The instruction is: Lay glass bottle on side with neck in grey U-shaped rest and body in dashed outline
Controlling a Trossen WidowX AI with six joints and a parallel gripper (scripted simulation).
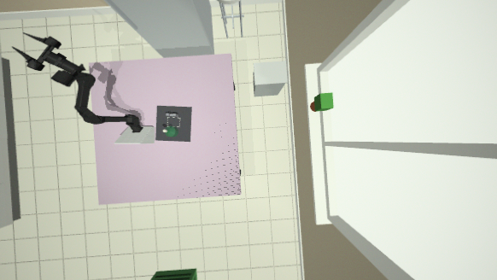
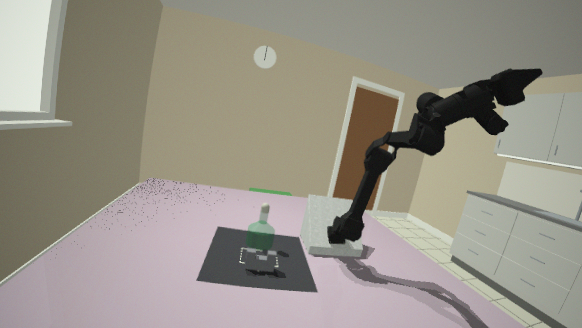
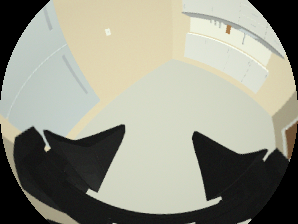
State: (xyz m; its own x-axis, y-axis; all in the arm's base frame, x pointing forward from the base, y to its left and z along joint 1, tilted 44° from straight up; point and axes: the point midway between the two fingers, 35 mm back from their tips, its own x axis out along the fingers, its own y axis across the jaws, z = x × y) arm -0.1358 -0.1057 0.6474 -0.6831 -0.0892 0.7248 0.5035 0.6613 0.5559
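Item: translucent green glass bottle with pale cap point(image 1: 172, 131) point(image 2: 261, 235), upright on the dark square mat, inward of the tabletop's point(image 1: 128, 171) point(image 2: 165, 300) edges; ungrasped.
Item: grey U-shaped rest point(image 1: 172, 114) point(image 2: 261, 260), beside the white dashed outline point(image 1: 179, 122) point(image 2: 241, 256).
Item: black two-fingered tool point(image 1: 18, 40) point(image 2: 540, 72) point(image 3: 160, 132), released, spread wide, beyond the tabletop's edge.
Risks: a low approach swing could topple the bottle; gripping loosely could let it slip while tilting; misjudged lowering could strike its neck on the rest; early release could drop it.
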